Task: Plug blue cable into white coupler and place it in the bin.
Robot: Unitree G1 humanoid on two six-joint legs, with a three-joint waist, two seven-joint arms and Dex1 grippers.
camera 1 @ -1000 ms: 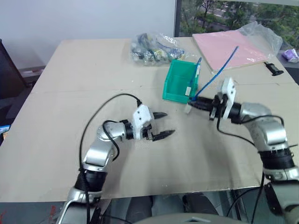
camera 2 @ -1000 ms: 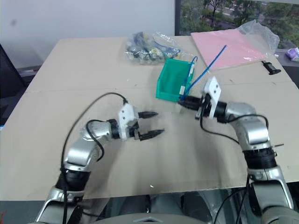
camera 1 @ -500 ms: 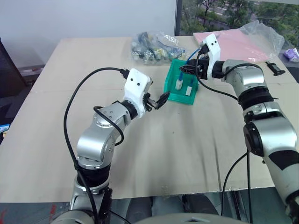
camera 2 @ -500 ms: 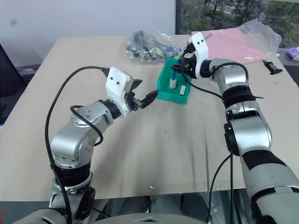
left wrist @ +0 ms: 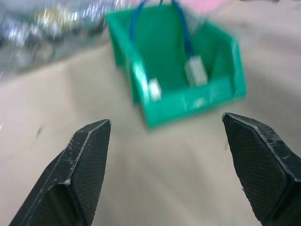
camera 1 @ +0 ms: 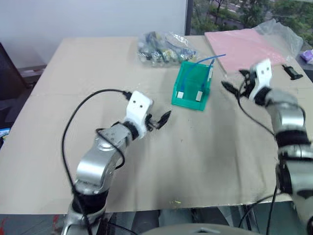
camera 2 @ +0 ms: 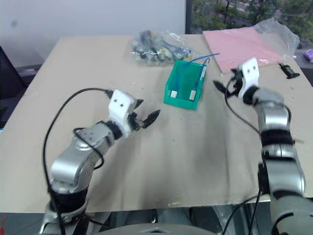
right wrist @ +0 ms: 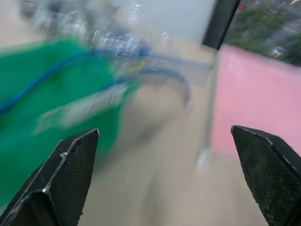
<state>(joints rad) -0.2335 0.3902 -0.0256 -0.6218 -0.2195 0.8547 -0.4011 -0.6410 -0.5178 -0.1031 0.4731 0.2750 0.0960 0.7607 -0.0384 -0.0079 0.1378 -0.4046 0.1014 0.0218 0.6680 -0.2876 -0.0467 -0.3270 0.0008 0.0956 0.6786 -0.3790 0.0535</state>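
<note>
The bin (camera 1: 191,86) stood on the table (camera 1: 205,161), a little beyond the middle and near the far edge. Two blue cables lay inside it, with their free ends sticking out over the far right corner (camera 1: 218,57). One white coupler (left wrist: 196,71) sat at the bottom against the front lip, on the right-hand cable; a second, on the other cable, rested by the left inner wall. Whether either plug was fully seated in its coupler could not be told.

The left gripper (camera 1: 159,121) hovered over the table nearer than the bin and to its left, apart from it, its two fingers (left wrist: 87,155) spread wide and holding nothing. The right gripper (camera 1: 234,82) hung just right of the bin, clear of its wall, fingers (right wrist: 70,169) likewise wide apart and empty.

A clear bag (camera 1: 164,48) lay just behind the bin, near the table's far edge. A pink sheet (camera 1: 242,45) under crumpled plastic covered the far right corner, close behind the right gripper. A small black object (camera 1: 292,72) lay at the right edge.

The near half of the table, from the bin's front to the near edge, was bare cardboard, as was the whole left side.
</note>
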